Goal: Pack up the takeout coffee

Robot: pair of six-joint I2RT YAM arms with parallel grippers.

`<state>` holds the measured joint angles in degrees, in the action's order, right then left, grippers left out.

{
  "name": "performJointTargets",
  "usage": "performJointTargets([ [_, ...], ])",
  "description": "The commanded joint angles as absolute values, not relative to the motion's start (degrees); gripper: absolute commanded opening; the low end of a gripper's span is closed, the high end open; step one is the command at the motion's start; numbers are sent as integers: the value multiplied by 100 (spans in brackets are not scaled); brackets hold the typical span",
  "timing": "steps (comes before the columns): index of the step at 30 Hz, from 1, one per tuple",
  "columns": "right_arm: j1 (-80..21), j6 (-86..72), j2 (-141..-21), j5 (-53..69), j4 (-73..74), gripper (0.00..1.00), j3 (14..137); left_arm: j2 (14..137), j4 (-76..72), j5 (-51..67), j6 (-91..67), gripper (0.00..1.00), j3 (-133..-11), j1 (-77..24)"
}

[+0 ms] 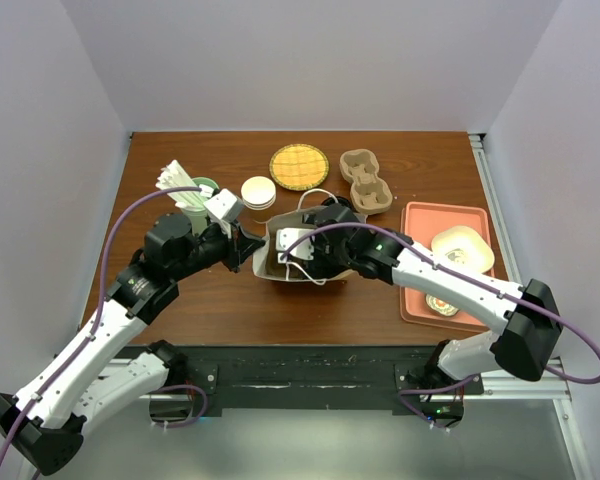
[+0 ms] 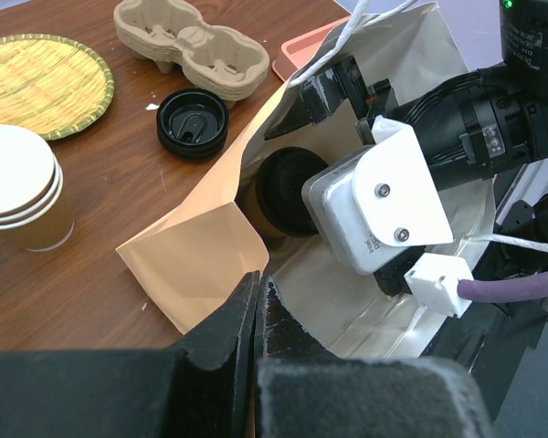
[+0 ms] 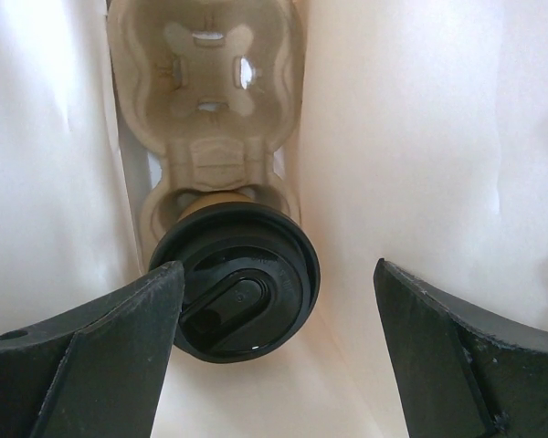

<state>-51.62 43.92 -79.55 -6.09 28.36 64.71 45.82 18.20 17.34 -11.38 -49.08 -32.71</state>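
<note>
Your left tool point(image 2: 258, 285) pinched shut on the rim of the paper bag point(image 2: 192, 255) while your right tool point(image 3: 276, 274), jaws spread wide, hung inside over the coffee point(image 3: 242, 297), seated in the 6 o'clock pocket of the cup tray point(image 3: 205, 137).

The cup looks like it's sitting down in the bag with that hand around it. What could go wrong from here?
1. The right hand is open deep inside the bag, with one finger very near the coffee cup's lid. Pulling out crookedly might knock the cup over in its cardboard tray.
2. The left hand pinches the bag's rim. A tug or an early release might fold the paper onto the other arm.
</note>
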Motion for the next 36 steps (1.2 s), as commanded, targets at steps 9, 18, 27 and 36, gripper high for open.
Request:
performJointTargets([
  [9, -4905, 4017, -7945, -185, 2909, 88, 6996, 4526, 1749, 1600, -1301, 0, -5142, -3278],
  [18, -4852, 3938, -7963, -176, 2883, 84, 7207, 4667, 1951, 1433, -1415, 0, -5387, -3278],
  [27, -4790, 3850, -7989, -53, 2918, 74, 7462, 4807, 2065, 1257, -1564, 0, -5511, -3278],
  [36, -4737, 3885, -8068, 114, 3076, 63, 7795, 4939, 1969, 1037, -1723, 0, -5572, -3278],
])
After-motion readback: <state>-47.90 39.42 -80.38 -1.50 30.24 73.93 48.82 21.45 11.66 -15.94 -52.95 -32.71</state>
